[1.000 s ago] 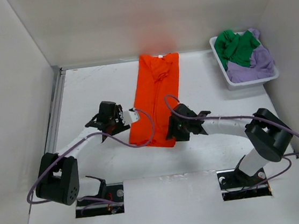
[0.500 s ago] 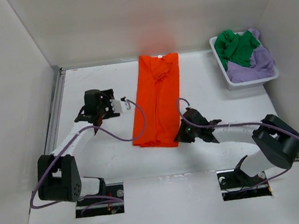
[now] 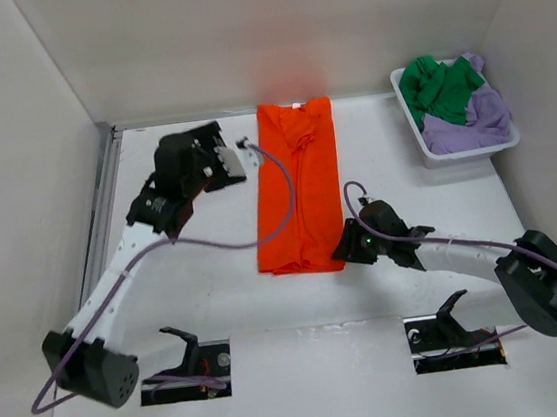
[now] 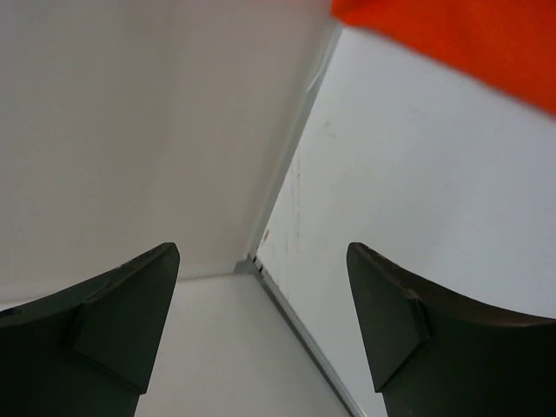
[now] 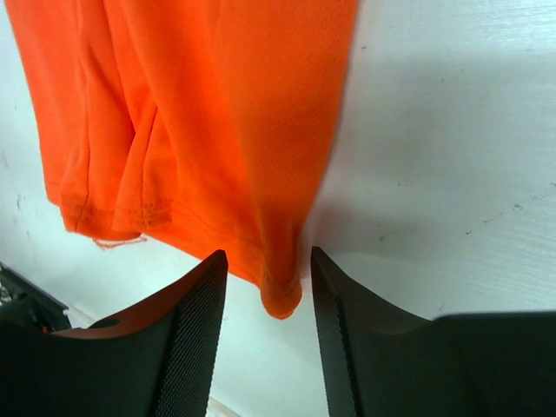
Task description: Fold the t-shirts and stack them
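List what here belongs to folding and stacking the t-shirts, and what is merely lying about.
Belongs to the job:
orange t-shirt, laid out as a long strip on the table
green t-shirt, crumpled in the white basket
lavender t-shirt, crumpled beside it

Merely lying about:
white basket, only holding two shirts
table

White solid-walled basket (image 3: pixel 469 155) at far right corner, table (image 3: pixel 407 186).

Orange t-shirt (image 5: pixel 217 104): soft matt knit cloth, fine weave showing (stitched hem too). Right gripper (image 5: pixel 268 265) fingers (image 5: pixel 195 347): dull black, finely ribbed. Table (image 5: pixel 452 174): white, matt, faintly scuffed.
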Controlling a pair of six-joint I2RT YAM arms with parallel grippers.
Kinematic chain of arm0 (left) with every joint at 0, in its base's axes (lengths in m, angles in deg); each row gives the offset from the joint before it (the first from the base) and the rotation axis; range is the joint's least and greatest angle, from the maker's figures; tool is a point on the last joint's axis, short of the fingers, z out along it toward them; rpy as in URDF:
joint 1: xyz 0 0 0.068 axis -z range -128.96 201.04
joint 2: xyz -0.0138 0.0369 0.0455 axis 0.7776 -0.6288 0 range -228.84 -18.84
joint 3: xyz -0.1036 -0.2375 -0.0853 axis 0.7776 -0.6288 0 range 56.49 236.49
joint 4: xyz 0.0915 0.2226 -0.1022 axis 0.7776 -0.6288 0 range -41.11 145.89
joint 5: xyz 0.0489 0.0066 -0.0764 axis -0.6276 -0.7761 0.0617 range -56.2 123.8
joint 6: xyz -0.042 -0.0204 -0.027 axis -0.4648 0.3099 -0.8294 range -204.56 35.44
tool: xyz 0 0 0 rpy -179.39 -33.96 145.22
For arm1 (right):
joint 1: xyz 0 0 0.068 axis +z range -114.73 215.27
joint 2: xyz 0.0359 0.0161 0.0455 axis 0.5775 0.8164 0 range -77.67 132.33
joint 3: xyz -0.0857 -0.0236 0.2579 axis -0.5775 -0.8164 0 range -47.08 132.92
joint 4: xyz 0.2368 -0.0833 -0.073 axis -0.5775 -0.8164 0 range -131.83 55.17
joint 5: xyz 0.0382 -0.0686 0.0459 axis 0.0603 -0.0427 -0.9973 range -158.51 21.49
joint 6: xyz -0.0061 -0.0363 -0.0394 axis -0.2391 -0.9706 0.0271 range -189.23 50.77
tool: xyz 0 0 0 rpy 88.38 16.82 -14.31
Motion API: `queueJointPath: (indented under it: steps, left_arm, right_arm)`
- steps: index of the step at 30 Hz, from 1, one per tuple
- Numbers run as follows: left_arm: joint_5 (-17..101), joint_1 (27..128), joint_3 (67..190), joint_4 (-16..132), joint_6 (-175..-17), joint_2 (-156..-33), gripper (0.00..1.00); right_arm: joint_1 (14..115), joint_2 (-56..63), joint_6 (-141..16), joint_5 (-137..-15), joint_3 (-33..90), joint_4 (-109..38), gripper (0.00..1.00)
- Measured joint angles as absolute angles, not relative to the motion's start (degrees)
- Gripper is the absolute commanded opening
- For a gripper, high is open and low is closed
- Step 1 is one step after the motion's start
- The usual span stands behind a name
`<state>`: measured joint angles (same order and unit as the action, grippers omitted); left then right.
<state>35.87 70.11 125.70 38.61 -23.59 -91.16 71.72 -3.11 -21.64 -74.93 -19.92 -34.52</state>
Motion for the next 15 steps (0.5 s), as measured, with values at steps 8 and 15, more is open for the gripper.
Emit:
queueJointPath:
  steps: [8,15]
  left_arm:
    - [36.7,91.4,105.9,21.6,-16.7,-73.2,0.72]
    - [41.6,93.5,91.1,14.9,-6.7,-76.8,0.71]
  right_arm:
    - [71.2,-5.1,-23.2,-78.2,-20.7,-35.5,0.50]
    - [72.5,-5.1,-22.2,-78.8,-21.3,-36.0,0.52]
